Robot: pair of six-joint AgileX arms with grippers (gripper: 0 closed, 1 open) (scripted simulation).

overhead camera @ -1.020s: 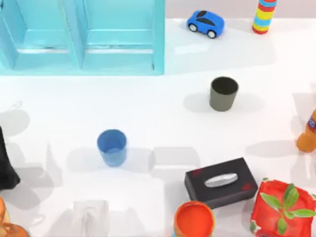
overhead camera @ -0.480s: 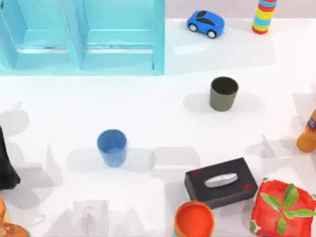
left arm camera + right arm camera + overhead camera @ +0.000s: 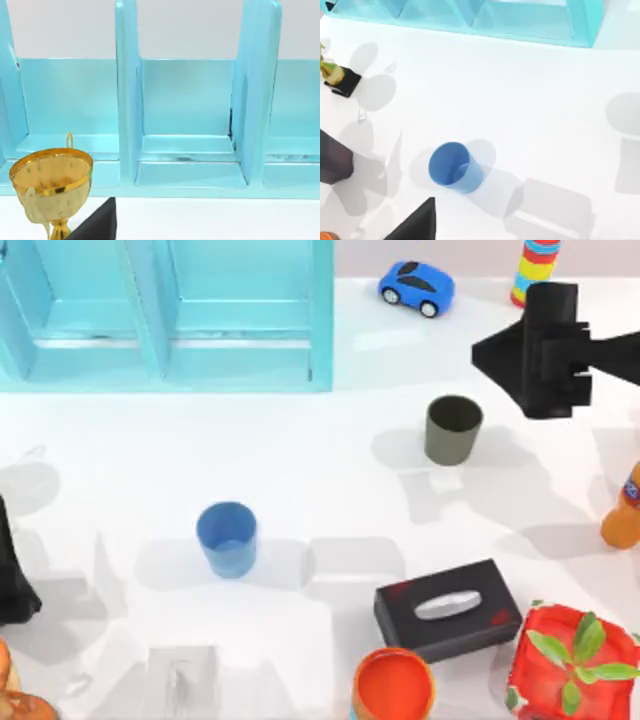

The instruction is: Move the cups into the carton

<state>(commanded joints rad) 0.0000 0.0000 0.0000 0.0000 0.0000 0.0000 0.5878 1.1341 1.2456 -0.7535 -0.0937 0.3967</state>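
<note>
Cups [image 3: 453,428] stand upright, bearing no writing.

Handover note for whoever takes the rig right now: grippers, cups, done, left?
Right gripper: over the table's far right, just beyond the olive-grey cup, holding nothing.
Left arm: parked at the table's left edge.
Blue cup: upright on the table, left of centre, untouched.
Olive-grey cup: upright, right of centre, untouched.
Carton: light blue, far left of the table; the compartments in view hold no cups.
Done: nothing placed.
Left: both cups into the carton; blue is likely first, being ahead of the right gripper.
</note>
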